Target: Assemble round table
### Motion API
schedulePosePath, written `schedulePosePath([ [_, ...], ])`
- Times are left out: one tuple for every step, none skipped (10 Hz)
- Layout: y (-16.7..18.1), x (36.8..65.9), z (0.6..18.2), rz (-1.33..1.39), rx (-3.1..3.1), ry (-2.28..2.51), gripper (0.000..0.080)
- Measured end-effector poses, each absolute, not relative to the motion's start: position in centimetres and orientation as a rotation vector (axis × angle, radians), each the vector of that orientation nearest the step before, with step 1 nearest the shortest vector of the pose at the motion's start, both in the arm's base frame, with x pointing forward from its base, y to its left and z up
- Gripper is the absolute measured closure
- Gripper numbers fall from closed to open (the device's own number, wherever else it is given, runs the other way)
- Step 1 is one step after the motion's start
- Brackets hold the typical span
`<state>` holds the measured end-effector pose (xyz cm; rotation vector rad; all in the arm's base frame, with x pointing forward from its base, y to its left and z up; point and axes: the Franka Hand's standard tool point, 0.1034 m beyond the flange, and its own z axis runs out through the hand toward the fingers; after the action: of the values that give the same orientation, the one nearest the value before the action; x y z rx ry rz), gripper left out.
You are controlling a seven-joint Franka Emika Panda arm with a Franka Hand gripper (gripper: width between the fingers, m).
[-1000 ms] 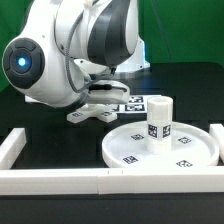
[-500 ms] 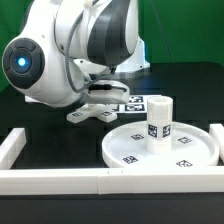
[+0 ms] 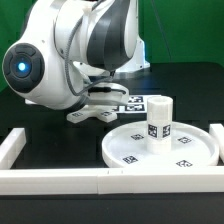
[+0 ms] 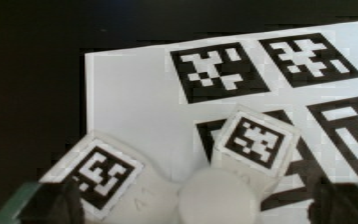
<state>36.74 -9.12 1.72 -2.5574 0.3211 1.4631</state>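
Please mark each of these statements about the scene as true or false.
1. The cylinder leg stands upright on the round disc. True.
2. The cross-shaped base lies on the disc. False: it lies on the table, beside the disc.
3. The pincer is over the cross-shaped base. True.
4. The disc carries no tags. False: several tags show on it.

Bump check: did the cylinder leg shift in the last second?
No: the cylinder leg sits at the same spot on the disc, unchanged against the front border rail.
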Motion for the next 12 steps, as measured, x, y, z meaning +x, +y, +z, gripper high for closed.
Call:
schedulePosePath([
  [-9.1, 36.7, 1.7, 1.463, -2.557, 0.321, 0.0398],
  [-9.1, 36.7, 1.7, 1.463, -2.557, 0.321, 0.0398],
  [-9.1, 36.7, 1.7, 1.464, -2.556, 0.322, 0.0571],
  [-9.1, 36.7, 1.9, 1.472, -2.551, 0.326, 0.0571],
  [-9.1, 36.7, 1.9, 1.472, -2.551, 0.326, 0.0597],
  [-9.1, 36.6, 1.9, 1.472, -2.551, 0.326, 0.0597],
  [-9.1, 36.6, 1.9, 1.473, -2.55, 0.326, 0.0597],
  [-9.1, 36.6, 1.9, 1.472, -2.55, 0.326, 0.0597],
  [-9.2, 36.7, 1.9, 1.467, -2.554, 0.326, 0.0597],
  [-9.2, 36.9, 2.3, 1.455, -2.563, 0.319, 0.0597],
  [-9.4, 37.1, 3.4, 1.463, -2.56, 0.309, 0.0597],
  [-9.6, 37.6, 4.8, 1.439, -2.555, 0.298, 0.0597],
])
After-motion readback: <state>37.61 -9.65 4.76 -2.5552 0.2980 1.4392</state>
